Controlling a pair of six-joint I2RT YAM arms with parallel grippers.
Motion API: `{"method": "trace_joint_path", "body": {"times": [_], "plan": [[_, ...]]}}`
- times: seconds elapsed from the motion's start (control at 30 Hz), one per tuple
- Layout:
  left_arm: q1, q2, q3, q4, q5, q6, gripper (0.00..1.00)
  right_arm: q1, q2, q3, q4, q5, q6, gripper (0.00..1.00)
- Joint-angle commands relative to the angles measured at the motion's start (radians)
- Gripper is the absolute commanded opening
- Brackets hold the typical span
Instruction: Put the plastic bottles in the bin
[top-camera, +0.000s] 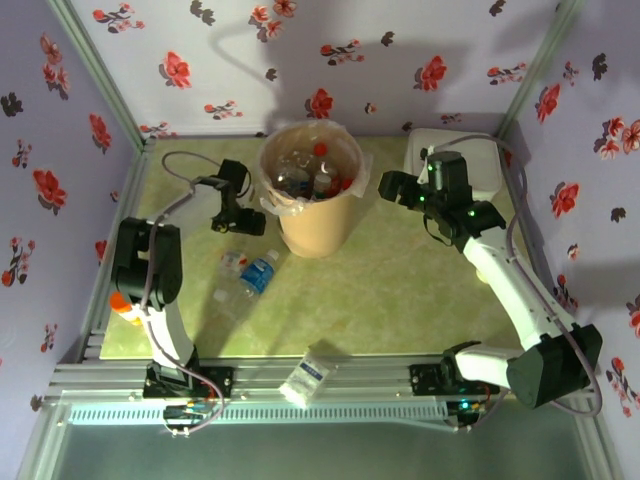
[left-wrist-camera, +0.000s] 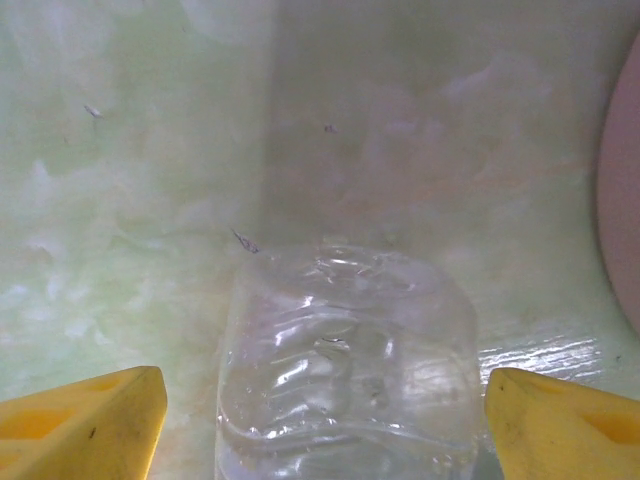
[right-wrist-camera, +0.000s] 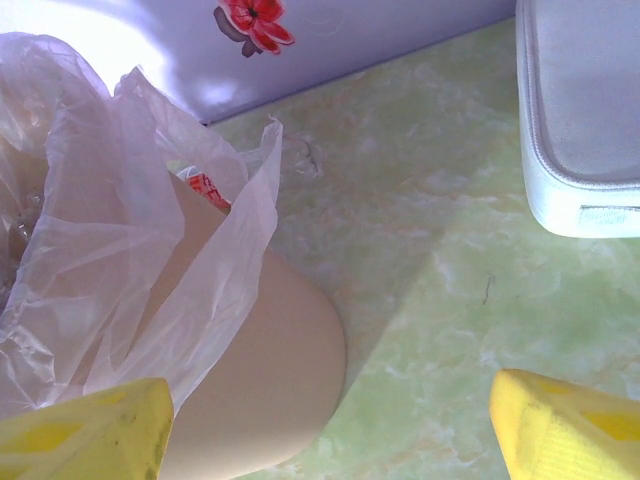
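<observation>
Crumpled clear plastic bottle (left-wrist-camera: 345, 350) framed by left gripper (left-wrist-camera: 325, 410), jaws released; right gripper (right-wrist-camera: 330, 405) likewise released, beside smooth round tan bin (right-wrist-camera: 265, 340).

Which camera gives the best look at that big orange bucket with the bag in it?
The top external view: it shows the whole bin from above, with its rim and the bottles inside. The right wrist view shows part of its wall and the loose bag. The left wrist view catches a blurred sliver, likely its wall.
</observation>
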Motion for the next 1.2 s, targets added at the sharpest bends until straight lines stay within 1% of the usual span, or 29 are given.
{"method": "trace_joint_path", "body": {"times": [0.0, 0.13, 0.2, 0.27, 0.4, 0.53, 0.6, 0.67, 0.77, 0.87, 0.93, 1.0, 1.1, 1.17], "plan": [[0.003, 0.022, -0.010, -0.007, 0.015, -0.004, 0.78, -0.008, -0.024, -0.009, -0.007, 0.004, 0.006, 0.83], [0.005, 0.023, 0.008, -0.016, 0.011, 0.002, 0.66, -0.008, -0.024, -0.009, -0.007, 0.006, 0.005, 0.83], [0.004, 0.023, 0.021, -0.024, 0.000, 0.006, 0.65, -0.008, -0.024, -0.006, -0.007, 0.006, 0.006, 0.83], [0.008, 0.016, 0.039, -0.040, -0.024, 0.012, 0.60, -0.008, -0.024, -0.004, -0.008, 0.007, 0.005, 0.83], [0.029, -0.030, 0.077, -0.071, -0.047, 0.025, 0.60, -0.008, -0.022, 0.005, -0.012, 0.008, 0.001, 0.83], [0.050, -0.080, 0.166, -0.126, -0.075, 0.048, 0.60, -0.008, -0.013, 0.015, -0.011, 0.007, -0.003, 0.83], [0.049, -0.105, 0.218, -0.148, -0.102, 0.054, 0.59, -0.008, -0.006, 0.020, -0.008, 0.006, -0.003, 0.83], [0.049, -0.142, 0.265, -0.157, -0.155, 0.054, 0.60, -0.008, -0.003, 0.022, -0.002, 0.004, 0.000, 0.83], [0.055, -0.205, 0.324, -0.150, -0.206, 0.042, 0.56, -0.008, -0.007, 0.026, -0.001, 0.004, 0.002, 0.83], [0.054, -0.261, 0.393, -0.142, -0.197, 0.027, 0.51, -0.008, -0.009, 0.031, -0.008, 0.007, -0.003, 0.83], [0.047, -0.301, 0.427, -0.106, -0.188, 0.010, 0.48, -0.008, -0.009, 0.029, -0.008, 0.009, -0.007, 0.83], [0.034, -0.353, 0.431, -0.030, -0.190, -0.011, 0.48, -0.008, -0.009, 0.027, -0.009, 0.009, -0.005, 0.83], [0.012, -0.435, 0.400, 0.141, -0.192, -0.059, 0.46, -0.008, -0.013, 0.022, -0.007, 0.008, -0.001, 0.83], [-0.031, -0.471, 0.370, 0.278, -0.190, -0.054, 0.45, -0.008, -0.014, 0.021, -0.005, 0.009, -0.001, 0.83]]}}
